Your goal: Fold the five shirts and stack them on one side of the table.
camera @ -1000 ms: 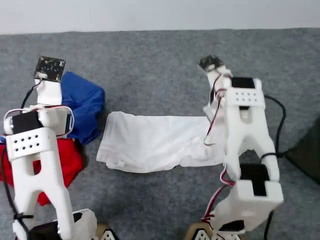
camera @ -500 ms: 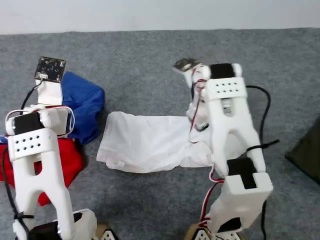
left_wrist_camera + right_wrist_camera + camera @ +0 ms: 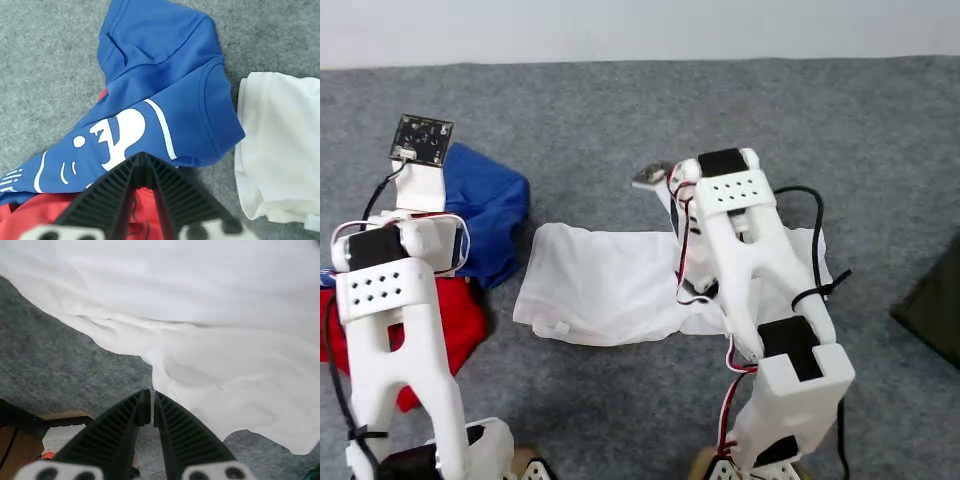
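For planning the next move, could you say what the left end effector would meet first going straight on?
Probably the blue shirt, lying right ahead of the left end effector, though depth is unclear.

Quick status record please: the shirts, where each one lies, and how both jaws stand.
shirts in view: four
white shirt: laid out mid-table, rumpled
red shirt: crumpled under the left arm
blue shirt: bunched at left, lying partly over the red shirt
dark green shirt: at the right edge
left jaws: shut, above blue shirt's print
right jaws: shut, above white shirt's edge
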